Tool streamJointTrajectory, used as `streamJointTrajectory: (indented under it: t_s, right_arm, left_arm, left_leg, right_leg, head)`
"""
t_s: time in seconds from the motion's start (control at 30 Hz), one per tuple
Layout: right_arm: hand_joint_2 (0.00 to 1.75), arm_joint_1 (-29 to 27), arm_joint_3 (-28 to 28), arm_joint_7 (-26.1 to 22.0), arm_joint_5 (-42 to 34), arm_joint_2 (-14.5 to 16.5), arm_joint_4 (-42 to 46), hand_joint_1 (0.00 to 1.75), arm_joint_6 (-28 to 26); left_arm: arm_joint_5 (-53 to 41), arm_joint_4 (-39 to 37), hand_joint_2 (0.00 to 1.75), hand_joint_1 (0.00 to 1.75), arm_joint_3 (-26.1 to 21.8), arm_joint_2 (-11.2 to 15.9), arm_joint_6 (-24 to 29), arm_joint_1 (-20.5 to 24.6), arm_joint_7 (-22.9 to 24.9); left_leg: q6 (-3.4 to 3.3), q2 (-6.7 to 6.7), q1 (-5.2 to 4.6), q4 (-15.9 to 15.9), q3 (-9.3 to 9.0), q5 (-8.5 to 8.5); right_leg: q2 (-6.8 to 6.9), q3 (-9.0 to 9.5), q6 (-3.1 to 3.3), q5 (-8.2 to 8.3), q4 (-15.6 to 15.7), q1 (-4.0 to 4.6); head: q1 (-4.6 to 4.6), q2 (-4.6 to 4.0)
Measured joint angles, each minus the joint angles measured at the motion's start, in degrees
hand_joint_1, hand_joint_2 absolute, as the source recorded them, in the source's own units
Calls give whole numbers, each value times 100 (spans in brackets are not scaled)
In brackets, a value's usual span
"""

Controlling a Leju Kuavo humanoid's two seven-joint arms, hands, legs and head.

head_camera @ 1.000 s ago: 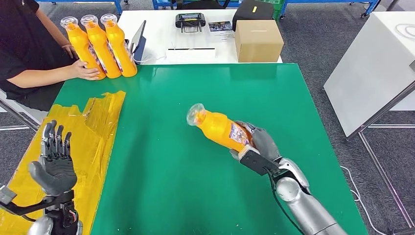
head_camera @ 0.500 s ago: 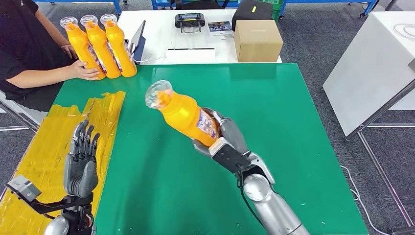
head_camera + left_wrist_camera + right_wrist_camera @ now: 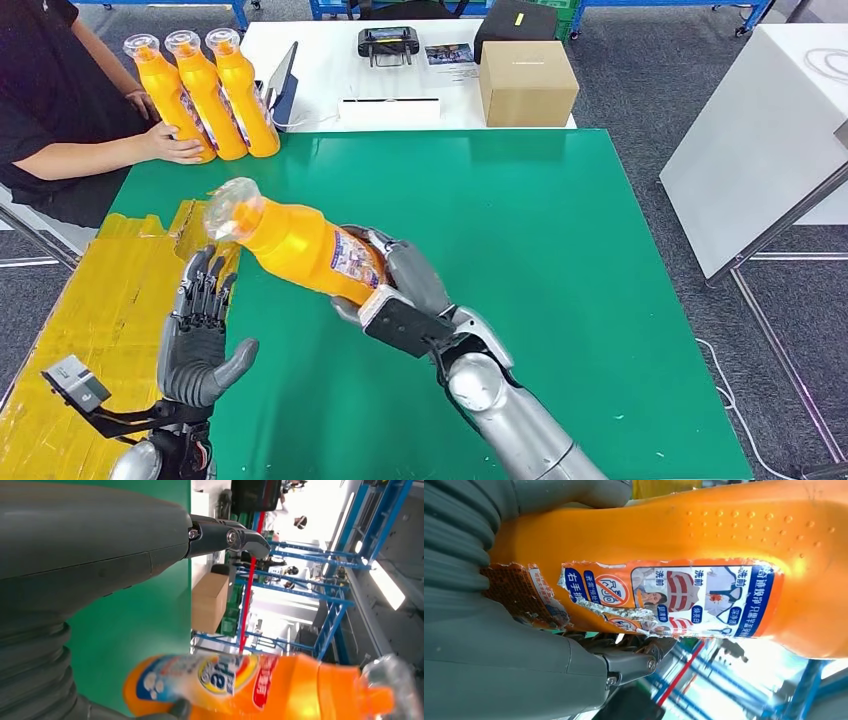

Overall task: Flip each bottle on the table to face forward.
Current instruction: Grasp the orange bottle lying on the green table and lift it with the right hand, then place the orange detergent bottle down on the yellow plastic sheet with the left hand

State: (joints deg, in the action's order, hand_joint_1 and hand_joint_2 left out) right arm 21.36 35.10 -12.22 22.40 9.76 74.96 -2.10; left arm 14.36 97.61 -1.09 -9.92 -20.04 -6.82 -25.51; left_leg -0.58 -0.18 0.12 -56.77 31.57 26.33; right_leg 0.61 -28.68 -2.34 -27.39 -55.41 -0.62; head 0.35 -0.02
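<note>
Gripping the orange bottle (image 3: 305,245) around its lower body, the right robot hand (image 3: 400,290) held it up off the green bench (image 3: 560,250), tilted with the clear cap end pointing up and away toward the robot's left. The fingers were wrapped tight on it, and the torn label (image 3: 664,597) faced the right wrist camera, its edges ragged where the foil had peeled. From the left wrist camera the same bottle (image 3: 260,687) lay across the frame with its label in sight and the cap end off to one side.

The left robot hand (image 3: 200,335) stood just below the bottle's cap end, palm open, fingers spread and pointing upward, thumb out to the side, holding nothing. Its fingertips came close to the bottle's neck; whether they touched it could not be told from the head view.

Under that hand ran a patch of yellow tape (image 3: 110,290) covering the bench's near left part. At the far left corner of the bench three more orange bottles (image 3: 205,90) stood upright in a tight row, touching one another, and a person's hand (image 3: 175,145) rested against the base of the nearest one. Beyond the green top, a white table (image 3: 320,60) carried a cardboard box (image 3: 527,82), a black controller (image 3: 389,42) and a thin tablet (image 3: 283,80) leaning up beside the bottles.
</note>
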Motion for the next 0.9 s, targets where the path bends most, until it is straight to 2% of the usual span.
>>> streamJointTrajectory:
  t_s: [0.2,0.4,0.77,0.9]
  right_arm:
    - [175,247,573,122,104,327,-525,175,11]
    - [175,350,993,157,140,508,-910,175,6]
    - [175,440,1165,157,138,574,-1157,175,-5]
    - [175,448,1207,157,140,588,-1216,175,3]
  left_arm:
    - [62,-15,175,0,258,-4,-55,11,79]
    - [269,-49,175,0,388,5,-209,5,172]
    - [301,-73,175,0,419,28,-216,-3,183]
    - [576,-91,175,0,435,50,-370,-11,308]
  left_leg:
    - [0,0,1,0,2,0]
    - [0,0,2,1,4,0]
    - [0,0,1,-1,4,0]
    - [0,0,1,-1,4,0]
  right_leg:
    - [0,-4,0,0,-1,2]
    - [0,-7,1,-1,-1,1]
    - [0,-6,0,0,-1,0]
    - [0,-7,0,0,-1,1]
  head:
    - [-1,0]
    - [0,0]
    - [1,0]
    - [1,0]
